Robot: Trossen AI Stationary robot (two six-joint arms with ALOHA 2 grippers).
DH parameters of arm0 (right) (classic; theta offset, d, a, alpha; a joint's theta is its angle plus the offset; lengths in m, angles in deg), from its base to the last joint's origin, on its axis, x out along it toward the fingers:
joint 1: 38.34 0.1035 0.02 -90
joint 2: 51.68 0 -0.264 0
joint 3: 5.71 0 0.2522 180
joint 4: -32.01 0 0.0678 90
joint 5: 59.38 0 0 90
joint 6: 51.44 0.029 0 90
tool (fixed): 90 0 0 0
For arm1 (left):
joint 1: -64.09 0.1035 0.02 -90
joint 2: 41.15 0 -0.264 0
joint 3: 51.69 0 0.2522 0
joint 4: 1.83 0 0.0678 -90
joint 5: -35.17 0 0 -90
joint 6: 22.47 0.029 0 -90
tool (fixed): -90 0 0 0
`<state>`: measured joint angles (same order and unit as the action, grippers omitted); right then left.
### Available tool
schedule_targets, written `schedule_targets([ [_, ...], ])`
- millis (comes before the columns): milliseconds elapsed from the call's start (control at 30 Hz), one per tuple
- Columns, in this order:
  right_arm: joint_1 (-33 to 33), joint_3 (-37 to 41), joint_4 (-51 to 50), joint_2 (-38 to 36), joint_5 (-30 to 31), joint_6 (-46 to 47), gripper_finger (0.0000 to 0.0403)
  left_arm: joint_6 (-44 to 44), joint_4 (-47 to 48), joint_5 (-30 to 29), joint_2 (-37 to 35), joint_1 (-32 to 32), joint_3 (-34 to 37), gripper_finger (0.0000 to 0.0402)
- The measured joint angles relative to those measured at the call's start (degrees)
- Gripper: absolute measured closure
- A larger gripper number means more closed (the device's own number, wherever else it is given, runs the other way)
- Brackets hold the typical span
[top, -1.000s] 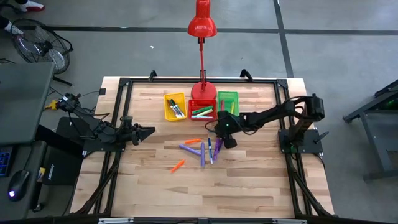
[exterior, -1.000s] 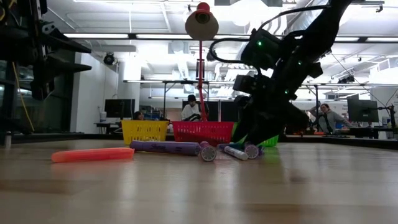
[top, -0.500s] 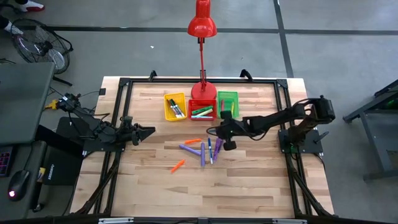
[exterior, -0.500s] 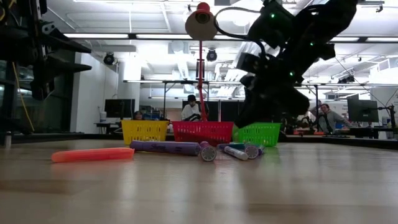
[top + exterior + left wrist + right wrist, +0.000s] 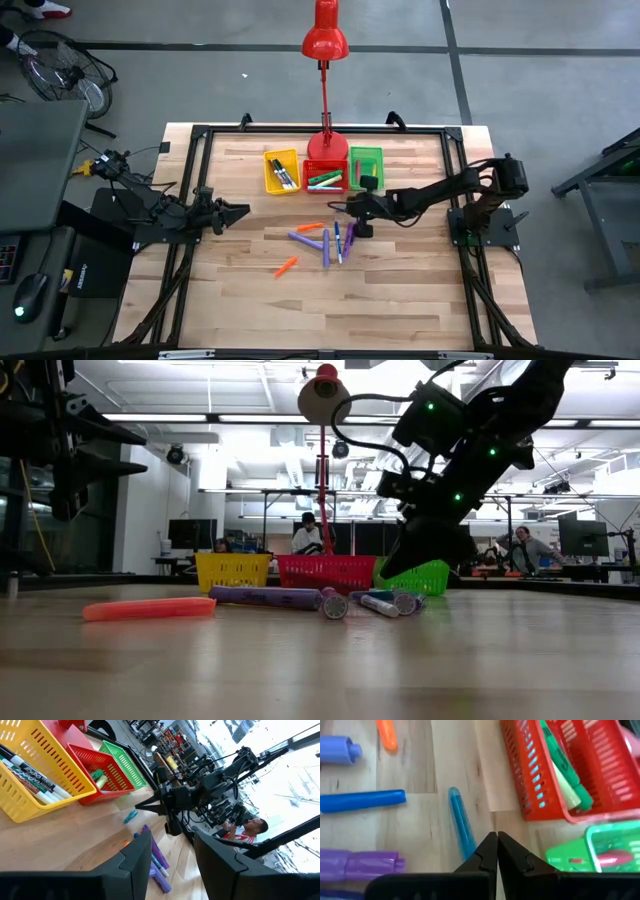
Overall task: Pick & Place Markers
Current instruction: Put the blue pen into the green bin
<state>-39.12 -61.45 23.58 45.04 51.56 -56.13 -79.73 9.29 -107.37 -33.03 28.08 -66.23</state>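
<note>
The right pincer (image 5: pixel 492 851), clenched empty above the light-blue marker (image 5: pixel 460 822), should reopen, lower astride it, then carry it to the red bin (image 5: pixel 555 775) at two o'clock.

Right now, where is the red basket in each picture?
High view: the red basket is the middle basket at the table's far edge, below the lamp.
Low view: centre, behind the markers.
Left wrist view: upper left, beside the yellow basket.
Right wrist view: upper right, holding green markers.
Shared landmark: the green basket next to it.
</note>
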Motion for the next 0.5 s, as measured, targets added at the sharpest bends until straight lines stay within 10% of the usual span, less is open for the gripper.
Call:
schedule_targets([
  [500, -1.5, -0.1, -2.7, 0.4, -2.1, 8.6, 0.0403, 0.0, -0.2, 2.2, 0.0, 0.0, 0.0, 0.0254],
])
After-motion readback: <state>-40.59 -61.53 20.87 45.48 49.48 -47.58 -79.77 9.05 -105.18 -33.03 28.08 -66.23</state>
